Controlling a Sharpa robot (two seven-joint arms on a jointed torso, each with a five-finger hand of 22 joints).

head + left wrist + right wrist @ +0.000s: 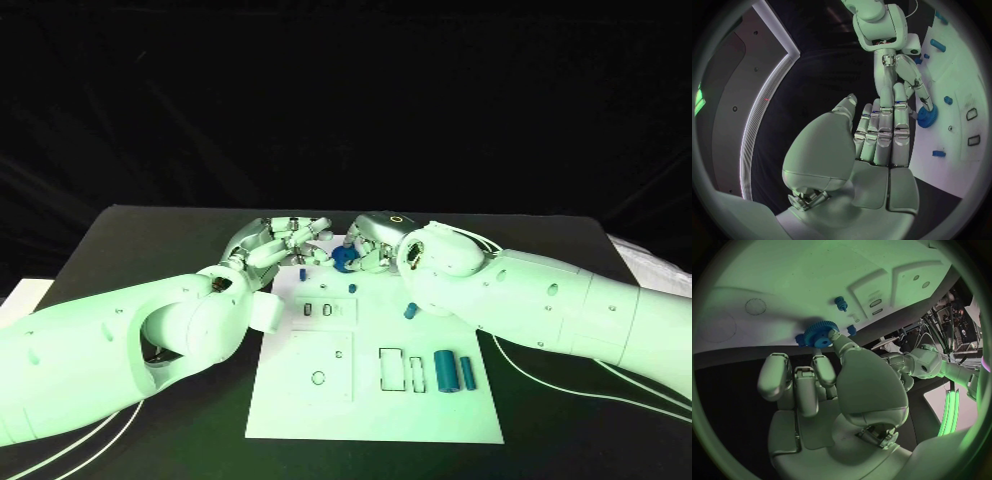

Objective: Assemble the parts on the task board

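Presently, entries taken relative to the task board (378,415), the white plate on the black tabletop (173,240):

Item: blue gear (343,257), toothed disc, at the far edge of the task board, near the middle of that edge.
Axis: from the right wrist view the gear (821,333) appears tilted, its flat face turned partly toward the palm; whether it sits on a post cannot be told.
Right hand (378,243): at the far edge of the board, right beside the gear; the thumb tip touches its rim, a fingertip touches it opposite the thumb. Contact looks like a light hold or a press, not a full grasp.
Left hand (271,240): at the far edge, on the gear's other side; fingers (882,130) straight and together, holding nothing.
Nearer hand: the right, by judgement.
Turning relation: the gear lies ahead of the right thumb, between the two hands.
Other parts: two blue cylinders (454,371) lying at the near right of the board, long axes running near-to-far; small blue pieces (351,289) mid-board.
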